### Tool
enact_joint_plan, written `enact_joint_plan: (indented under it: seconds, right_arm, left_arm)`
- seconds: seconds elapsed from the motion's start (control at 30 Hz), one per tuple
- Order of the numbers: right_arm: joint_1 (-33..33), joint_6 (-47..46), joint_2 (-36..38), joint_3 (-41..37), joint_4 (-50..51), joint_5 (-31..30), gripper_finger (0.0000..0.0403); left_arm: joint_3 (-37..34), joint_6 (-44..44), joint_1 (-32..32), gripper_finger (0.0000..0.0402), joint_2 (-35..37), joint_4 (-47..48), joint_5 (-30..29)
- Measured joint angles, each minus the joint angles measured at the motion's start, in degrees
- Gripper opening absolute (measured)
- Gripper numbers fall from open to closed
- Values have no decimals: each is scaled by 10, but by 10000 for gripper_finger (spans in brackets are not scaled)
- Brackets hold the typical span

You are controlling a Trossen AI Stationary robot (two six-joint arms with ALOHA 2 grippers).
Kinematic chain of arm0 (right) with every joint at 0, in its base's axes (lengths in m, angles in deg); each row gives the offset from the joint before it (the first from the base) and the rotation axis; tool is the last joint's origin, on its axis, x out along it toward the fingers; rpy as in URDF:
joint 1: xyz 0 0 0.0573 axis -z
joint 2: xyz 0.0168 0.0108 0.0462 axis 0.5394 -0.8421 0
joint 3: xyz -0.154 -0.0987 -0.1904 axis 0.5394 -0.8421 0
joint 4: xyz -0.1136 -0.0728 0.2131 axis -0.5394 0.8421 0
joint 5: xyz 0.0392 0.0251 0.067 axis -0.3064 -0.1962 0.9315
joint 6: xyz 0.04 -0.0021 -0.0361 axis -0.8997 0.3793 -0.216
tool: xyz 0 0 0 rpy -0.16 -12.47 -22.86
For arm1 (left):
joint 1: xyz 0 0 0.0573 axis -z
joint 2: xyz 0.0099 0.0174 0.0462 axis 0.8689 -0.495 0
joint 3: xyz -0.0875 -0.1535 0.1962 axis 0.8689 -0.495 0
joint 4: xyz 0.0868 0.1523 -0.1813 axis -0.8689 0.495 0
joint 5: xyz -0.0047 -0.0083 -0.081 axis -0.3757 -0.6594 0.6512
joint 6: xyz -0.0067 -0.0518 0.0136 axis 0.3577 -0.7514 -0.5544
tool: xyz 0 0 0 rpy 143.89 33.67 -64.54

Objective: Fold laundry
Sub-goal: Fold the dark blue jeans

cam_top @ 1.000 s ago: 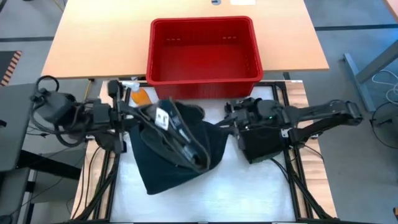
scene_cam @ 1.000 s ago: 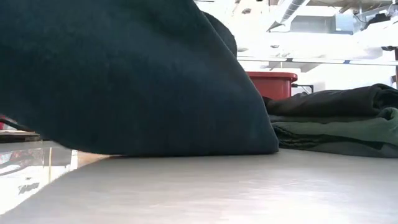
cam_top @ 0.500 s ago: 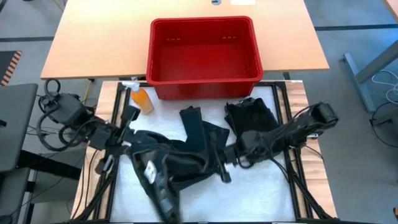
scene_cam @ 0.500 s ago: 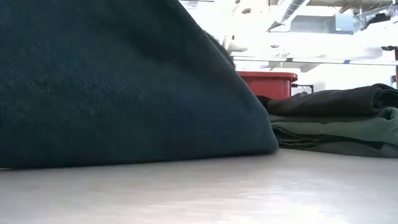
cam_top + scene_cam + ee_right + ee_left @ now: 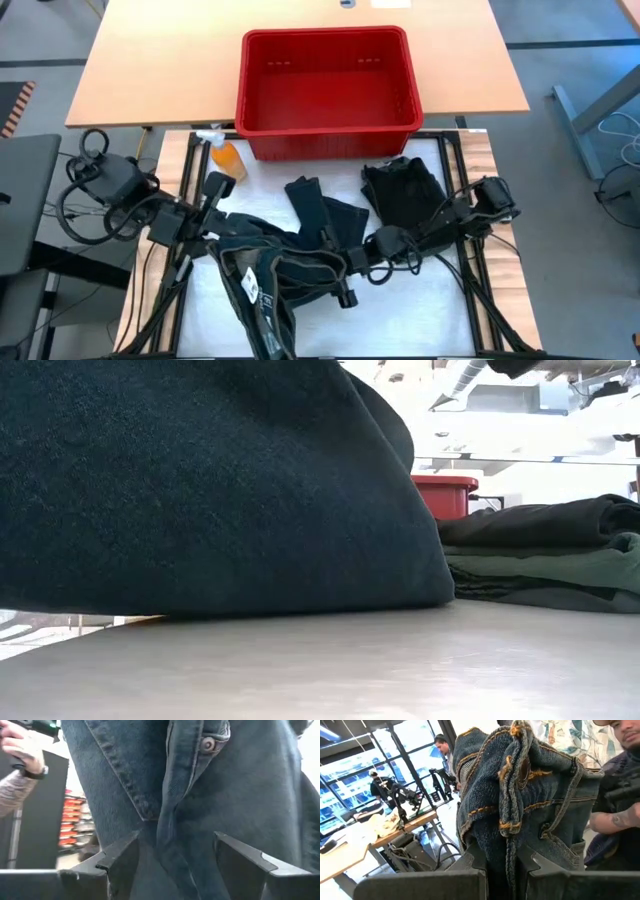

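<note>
My left gripper (image 5: 213, 222) is shut on a pair of blue jeans (image 5: 290, 265), raised at the table's left. The jeans bunch and hang from it, and the waist part reaches to the near edge; in the low view dark cloth (image 5: 200, 490) lies on the table. My right gripper (image 5: 345, 285) is open at the jeans' right part. In the right wrist view its fingers (image 5: 120, 857) stand on either side of a denim fold (image 5: 172, 835) below a button (image 5: 207, 743). Folded dark garments (image 5: 405, 190) lie at the right. My left gripper pinches the bunched waistband (image 5: 507, 842) of the jeans between its two fingers, several layers together. The fingers come level from the table's left. The jeans hang slack below the hold, with the lower part on the table. Whether my right gripper touches the denim fold, I cannot tell.
A red basket (image 5: 328, 80) stands at the far side. An orange bottle (image 5: 228, 158) stands near its left corner. A loose dark piece (image 5: 320, 205) lies mid-table. The stack, black on green (image 5: 545, 565), rests at the right. People stand in the room beyond (image 5: 630, 780).
My right gripper has left the spot beside the folded stack and gone down toward the table's near left, to the jeans. The jeans, earlier spread between both grippers, have collapsed into a bunch under my left gripper, the waist part reaching to the near edge. My left gripper has turned.
</note>
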Motion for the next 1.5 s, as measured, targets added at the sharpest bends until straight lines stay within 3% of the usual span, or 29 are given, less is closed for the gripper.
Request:
enact_joint_plan:
  seconds: [0.13,0.43,0.6,0.8,0.93,1.23,1.5]
  right_arm:
    - [7,-20,0,18,37,46,276]
    - [6,-39,-1,54,39,44,276]
    - [5,-39,-1,70,69,46,276]
    - [6,-37,4,72,110,152,276]
    - [14,-7,20,72,163,178,276]
    - [15,30,23,72,171,173,276]
    - [2,50,23,72,169,60,276]
  left_arm:
    - [0,-4,-1,14,-4,1,0]
    - [0,-7,-1,14,-4,0,-1]
    - [0,4,-1,14,-4,-3,-41]
    - [0,0,-1,14,-4,8,-72]
    - [0,-17,-1,14,-1,20,-72]
    - [0,-12,-1,14,4,26,-97]
    - [0,-20,-1,14,4,23,-176]
